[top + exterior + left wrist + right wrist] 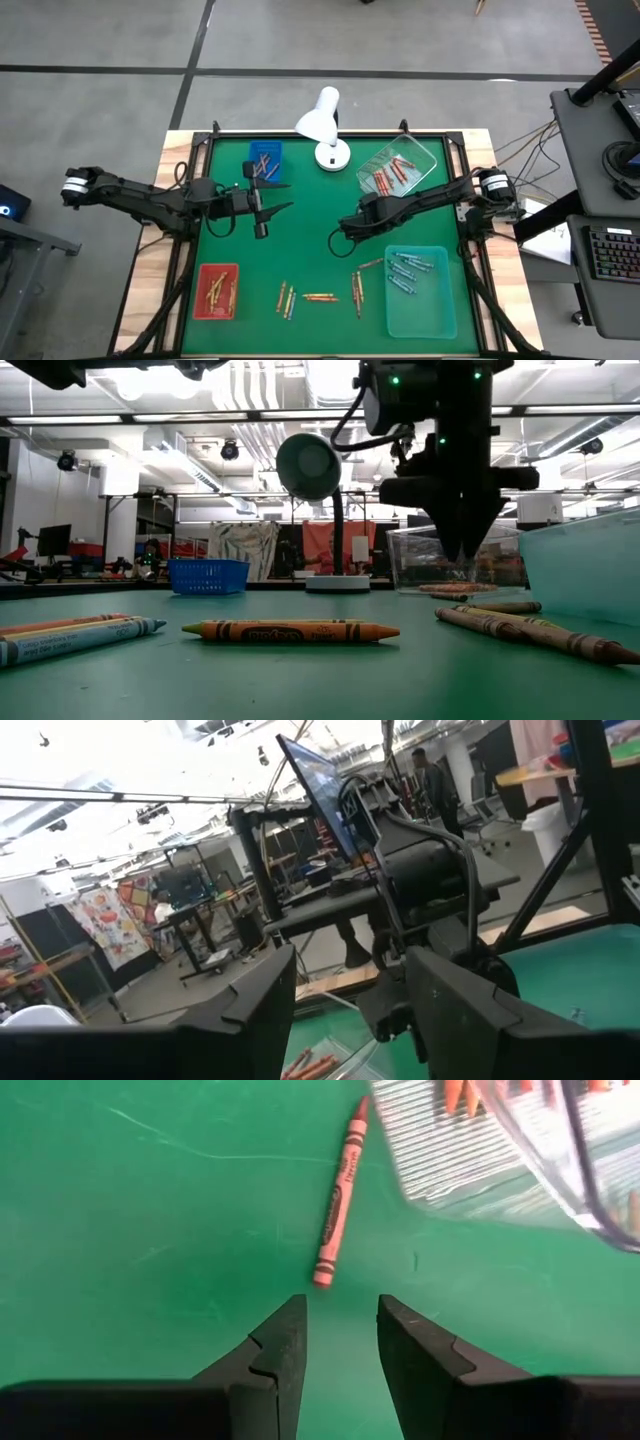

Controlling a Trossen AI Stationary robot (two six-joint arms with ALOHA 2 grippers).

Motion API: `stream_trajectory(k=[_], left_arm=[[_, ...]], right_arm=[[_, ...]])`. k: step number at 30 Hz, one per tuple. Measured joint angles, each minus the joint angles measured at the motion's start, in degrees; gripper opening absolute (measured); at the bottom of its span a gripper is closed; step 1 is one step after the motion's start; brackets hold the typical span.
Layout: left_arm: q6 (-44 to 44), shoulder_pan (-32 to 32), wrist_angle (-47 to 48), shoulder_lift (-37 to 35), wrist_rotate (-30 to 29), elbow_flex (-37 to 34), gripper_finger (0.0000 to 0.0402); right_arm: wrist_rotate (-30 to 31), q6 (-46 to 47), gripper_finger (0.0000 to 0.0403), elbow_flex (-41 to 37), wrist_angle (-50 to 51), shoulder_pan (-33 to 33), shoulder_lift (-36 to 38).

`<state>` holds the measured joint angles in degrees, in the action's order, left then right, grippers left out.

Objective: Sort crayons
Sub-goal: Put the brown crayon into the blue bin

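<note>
Right gripper (338, 1342) hangs over the green mat (300, 250) near its middle, fingers apart and empty, tips pointing down at a red crayon (338, 1198) beside the clear tray (398, 168). Left gripper (268, 197) stretches level near the blue basket (265, 158), fingers partly open. Loose crayons (320, 296) lie along the front edge; their label print is unreadable.

A robotics lab in an open industrial hall. Exposed ducts (250, 390) and strip lights cross the top of the low view; a monitor (52, 540) and cluttered benches sit at its left. At the right of the overhead view stands a desk with a keyboard (610, 255) on grey concrete floor (100, 35).
</note>
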<state>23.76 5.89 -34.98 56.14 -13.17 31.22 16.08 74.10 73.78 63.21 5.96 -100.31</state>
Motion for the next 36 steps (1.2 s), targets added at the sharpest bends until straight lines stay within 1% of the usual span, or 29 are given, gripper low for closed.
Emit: stream_trajectory(k=[10,19,27,29,31,36], left_arm=[[1.03,0.00,-0.09,0.00,0.00,0.00,0.0173],[1.03,0.00,-0.11,0.11,0.00,0.00,0.0173],[0.78,0.00,-0.20,0.26,0.00,0.00,0.0173],[0.25,0.00,-0.20,0.57,0.00,0.00,0.0173],[-0.82,0.00,-0.16,0.92,0.02,0.00,0.0173],[-1.96,0.00,-0.09,1.98,0.04,0.00,0.0173]], right_arm=[[0.43,2.51,0.0114,-5.02,-7.07,-0.93,-0.04],[0.15,2.42,0.0114,-11.20,-16.19,-2.34,-0.07],[0.45,1.78,0.0113,-13.65,-20.90,-2.36,0.07],[0.43,1.77,0.0105,-13.83,-21.31,-2.37,0.09],[0.39,1.68,0.0088,-13.95,-21.73,-2.36,0.09],[0.18,-0.15,0.0025,-13.99,-22.38,-2.36,0.09]])
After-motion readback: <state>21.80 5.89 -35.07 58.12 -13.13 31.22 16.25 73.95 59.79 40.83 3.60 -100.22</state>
